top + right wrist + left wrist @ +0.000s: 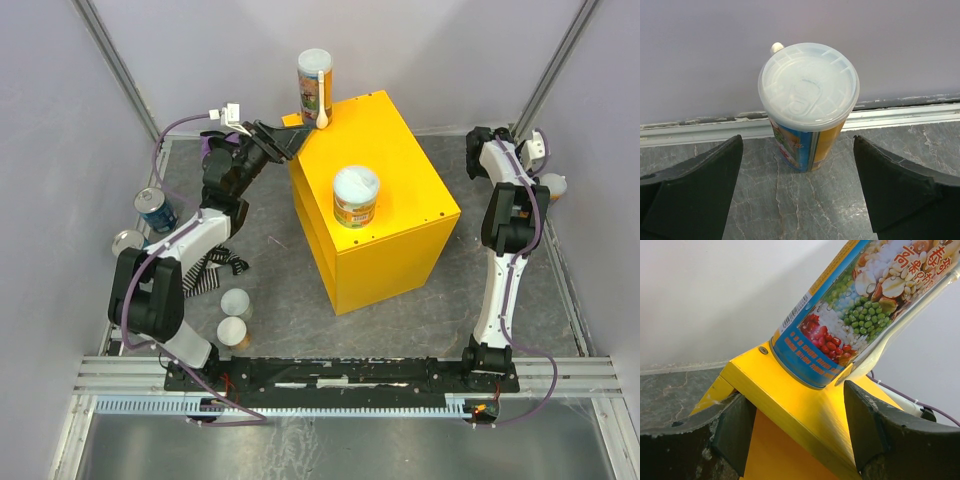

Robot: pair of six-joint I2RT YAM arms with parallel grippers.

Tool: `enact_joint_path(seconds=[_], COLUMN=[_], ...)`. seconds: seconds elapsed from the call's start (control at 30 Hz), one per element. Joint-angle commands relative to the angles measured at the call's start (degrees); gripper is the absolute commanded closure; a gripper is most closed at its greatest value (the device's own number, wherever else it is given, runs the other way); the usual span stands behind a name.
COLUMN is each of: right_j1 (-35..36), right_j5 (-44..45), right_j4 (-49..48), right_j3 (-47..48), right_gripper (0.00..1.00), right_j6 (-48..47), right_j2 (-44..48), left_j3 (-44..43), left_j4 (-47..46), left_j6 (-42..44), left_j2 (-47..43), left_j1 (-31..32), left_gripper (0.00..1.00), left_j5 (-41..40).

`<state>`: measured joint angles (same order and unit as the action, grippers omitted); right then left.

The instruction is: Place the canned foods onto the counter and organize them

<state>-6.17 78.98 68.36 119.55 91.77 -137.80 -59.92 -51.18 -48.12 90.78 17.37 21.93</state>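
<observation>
The yellow counter [400, 215] stands mid-table. On its back left corner a tall colourful can [314, 85] with a white spoon on its side stands upright; a short pale-lidded can [355, 197] sits on top nearer the middle. My left gripper [800, 405] is open just below the tall can [860, 305], its fingers [875, 425] either side of the counter's corner [805, 405], not touching the can. My right gripper [797, 150] is wide open at the far right wall, with a translucent-lidded can [809, 90] upright just beyond its fingertips.
A blue-labelled tin [156, 210] and a silver-topped tin [128, 240] stand by the left wall. Two pale-lidded cans [235, 303] [232, 333] stand near the left arm's base, beside a striped cloth [215, 268]. The metal rail [890, 117] and wall lie right behind the right-hand can.
</observation>
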Motion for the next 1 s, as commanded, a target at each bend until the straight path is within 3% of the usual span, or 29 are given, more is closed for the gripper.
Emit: enact_joint_path(seconds=[0.0, 0.97], right_j1=[-0.2, -1.26], right_j5=[2.85, 2.36], right_j4=[1.41, 10.11], right_j3=[2.97, 5.63], right_gripper=[0.01, 0.0], right_j6=[1.05, 11.73], right_j2=[-0.36, -2.2], left_j3=[0.01, -0.95], left_j4=[6.43, 6.1], left_j6=[7.09, 7.25], left_j2=[5.02, 7.0], left_j1=[0.79, 0.04], left_gripper=[0.26, 0.26], left_j5=[3.67, 5.66])
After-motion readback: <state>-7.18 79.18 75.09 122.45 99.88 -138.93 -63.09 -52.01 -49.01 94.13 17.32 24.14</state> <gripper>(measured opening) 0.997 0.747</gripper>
